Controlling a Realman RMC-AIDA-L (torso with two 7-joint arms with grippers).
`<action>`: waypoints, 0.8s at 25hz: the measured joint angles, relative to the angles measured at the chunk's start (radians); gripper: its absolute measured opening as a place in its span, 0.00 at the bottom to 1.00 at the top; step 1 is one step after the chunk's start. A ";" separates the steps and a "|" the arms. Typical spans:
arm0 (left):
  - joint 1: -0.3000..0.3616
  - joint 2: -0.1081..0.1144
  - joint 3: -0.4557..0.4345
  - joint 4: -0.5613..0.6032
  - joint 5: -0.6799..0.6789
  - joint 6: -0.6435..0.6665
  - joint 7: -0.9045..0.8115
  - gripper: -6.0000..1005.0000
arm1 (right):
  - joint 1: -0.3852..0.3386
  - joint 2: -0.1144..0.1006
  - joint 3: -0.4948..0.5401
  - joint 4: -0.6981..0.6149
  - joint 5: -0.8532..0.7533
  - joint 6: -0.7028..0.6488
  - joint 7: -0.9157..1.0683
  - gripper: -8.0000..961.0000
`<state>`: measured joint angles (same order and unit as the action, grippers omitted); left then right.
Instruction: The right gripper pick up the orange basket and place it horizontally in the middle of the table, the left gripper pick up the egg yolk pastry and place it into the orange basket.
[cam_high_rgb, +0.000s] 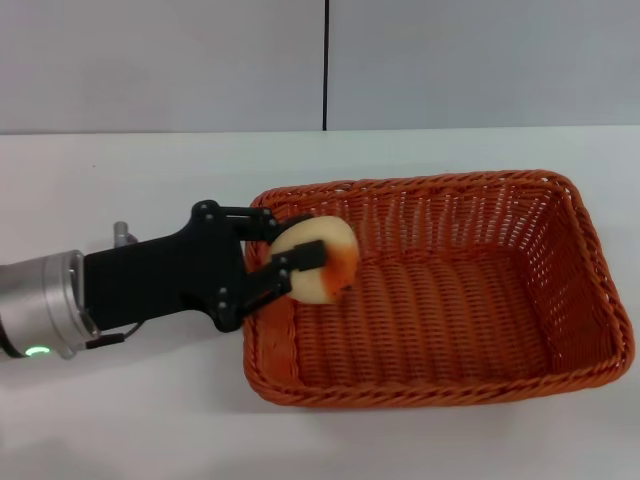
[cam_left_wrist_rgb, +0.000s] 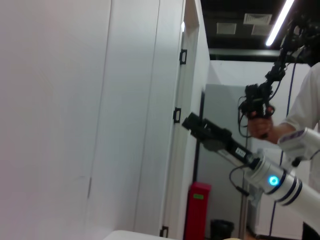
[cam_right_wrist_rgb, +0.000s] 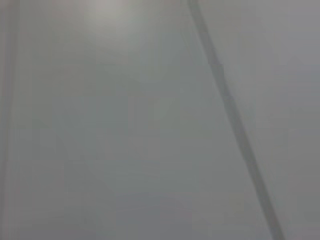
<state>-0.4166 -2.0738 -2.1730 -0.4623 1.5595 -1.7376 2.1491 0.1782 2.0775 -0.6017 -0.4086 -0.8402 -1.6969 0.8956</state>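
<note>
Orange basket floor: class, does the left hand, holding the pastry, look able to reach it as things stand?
Probably yes. The left hand holds the egg yolk pastry past the near-left rim of the orange basket, and nothing lies on the woven floor beneath it.

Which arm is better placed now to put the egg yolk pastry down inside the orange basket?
Left. The left pincer holds the egg yolk pastry over the orange basket, just inside its left rim. The right pincer is not in the head view.

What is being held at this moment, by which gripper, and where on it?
The left gripper holds the egg yolk pastry, fingers clamped on its rounded sides, over the left end of the orange basket. The right gripper is not in the head view.
</note>
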 joint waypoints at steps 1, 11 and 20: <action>-0.007 -0.001 0.002 0.013 -0.001 0.002 0.001 0.22 | 0.000 0.000 0.000 0.000 0.000 0.000 0.000 0.48; -0.096 -0.006 0.060 0.157 -0.004 0.125 0.016 0.30 | -0.007 0.000 0.121 0.114 0.000 -0.004 -0.061 0.48; 0.012 0.012 0.034 0.090 -0.131 0.140 0.017 0.51 | -0.009 -0.002 0.127 0.119 -0.007 0.000 -0.077 0.48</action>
<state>-0.4047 -2.0619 -2.1394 -0.3719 1.4285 -1.5974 2.1662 0.1688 2.0758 -0.4751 -0.2897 -0.8471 -1.6969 0.8186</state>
